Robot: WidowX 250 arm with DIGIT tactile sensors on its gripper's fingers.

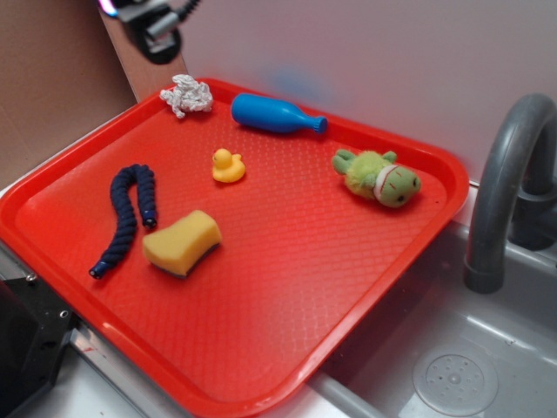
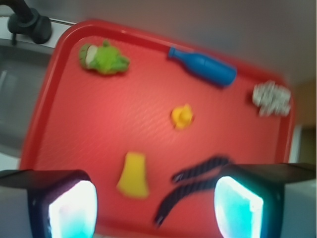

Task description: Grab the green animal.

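The red tray (image 1: 287, 287) holds six items, all lying loose; the gripper (image 2: 156, 198) hangs high above its rope-side edge, jaws spread wide and empty. Directly below the fingers lie the dark blue rope (image 2: 190, 186) and the yellow sponge (image 2: 133, 174); the rubber duck (image 2: 182, 116) sits farther out, near the tray's middle; the blue bottle (image 2: 203, 66) and a crumpled white wad (image 2: 271, 98) lie along the far rim. The green animal (image 2: 103, 58) rests on its side in the far left corner, well apart from the gripper, beside the sink (image 1: 487, 357) and grey faucet (image 1: 505, 183).
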